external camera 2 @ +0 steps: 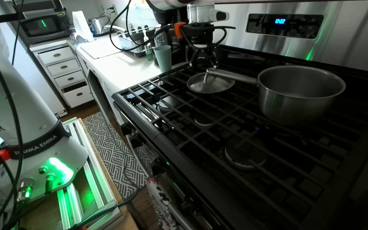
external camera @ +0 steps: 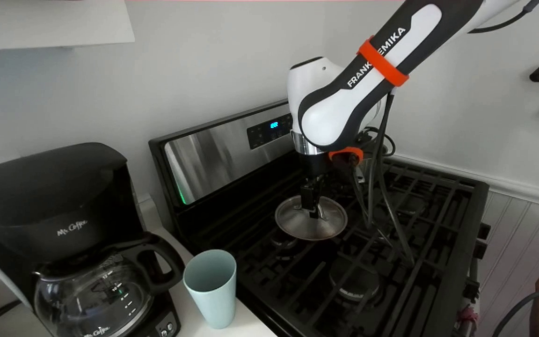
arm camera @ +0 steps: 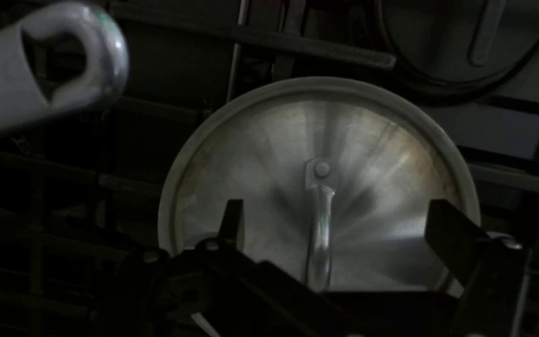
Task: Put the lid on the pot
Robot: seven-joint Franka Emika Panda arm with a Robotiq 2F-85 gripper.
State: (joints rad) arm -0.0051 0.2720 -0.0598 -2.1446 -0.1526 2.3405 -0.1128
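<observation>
The lid is a round silvery metal disc with an arched metal handle. It lies on the stove grates and also shows in an exterior view and the wrist view. The pot is stainless steel with a long handle and an open top. It stands on the back of the stove, its handle pointing toward the lid. In an exterior view it is mostly hidden behind the arm. Its handle end shows at the wrist view's upper left. My gripper is open above the lid, with one finger each side of the lid's handle.
A pale blue cup and a black coffee maker with a glass carafe stand on the counter beside the stove. The stove's upright back panel rises close behind the lid. Arm cables hang low over the grates.
</observation>
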